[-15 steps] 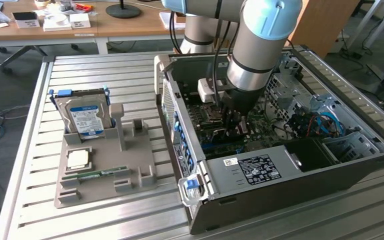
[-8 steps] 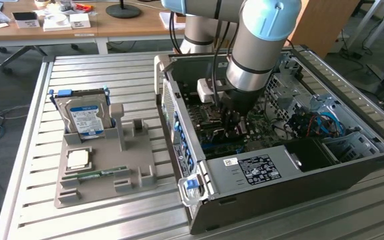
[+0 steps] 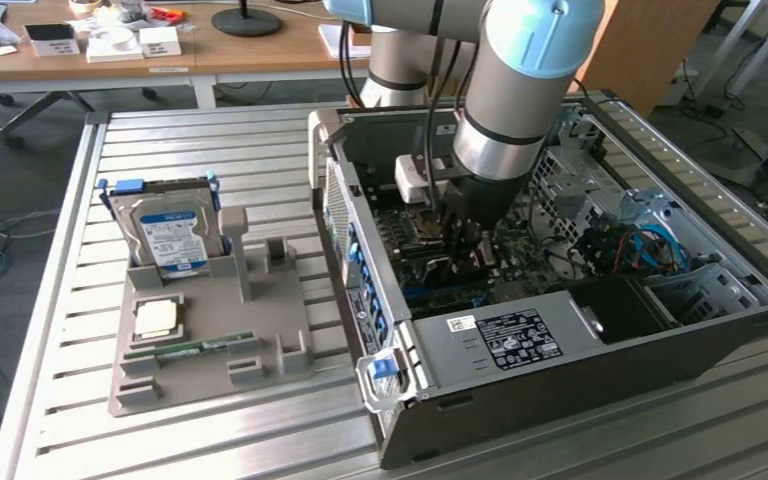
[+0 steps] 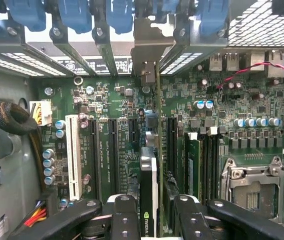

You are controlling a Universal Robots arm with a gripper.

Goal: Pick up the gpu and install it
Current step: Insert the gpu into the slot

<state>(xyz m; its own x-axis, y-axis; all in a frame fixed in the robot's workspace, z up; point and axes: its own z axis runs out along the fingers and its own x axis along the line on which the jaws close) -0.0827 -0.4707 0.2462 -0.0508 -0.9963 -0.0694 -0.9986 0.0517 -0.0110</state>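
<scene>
The gpu (image 4: pixel 149 187) stands on edge on the green motherboard (image 4: pixel 106 95), seen edge-on with its black cooler face and green board. Its silver end bracket (image 4: pixel 146 47) lines up with the rear slot openings of the computer case (image 3: pixel 558 345). My gripper (image 4: pixel 157 212) straddles the card's near end. One finger (image 4: pixel 125 220) sits close beside the cooler face, and the other finger (image 4: pixel 191 220) stands apart from the board with a visible gap. In the exterior view the gripper (image 3: pixel 467 268) reaches down inside the open case over the motherboard.
On the exterior view's left, a grey holder (image 3: pixel 271 345) carries a hard drive (image 3: pixel 171 238), a processor chip (image 3: pixel 157 318) and a memory stick (image 3: pixel 204 347). Blue slot clips (image 4: pixel 119 15), a white slot (image 4: pixel 72 155) and the processor socket (image 4: pixel 254 187) surround the card. A slatted metal table (image 3: pixel 197 150) lies beneath.
</scene>
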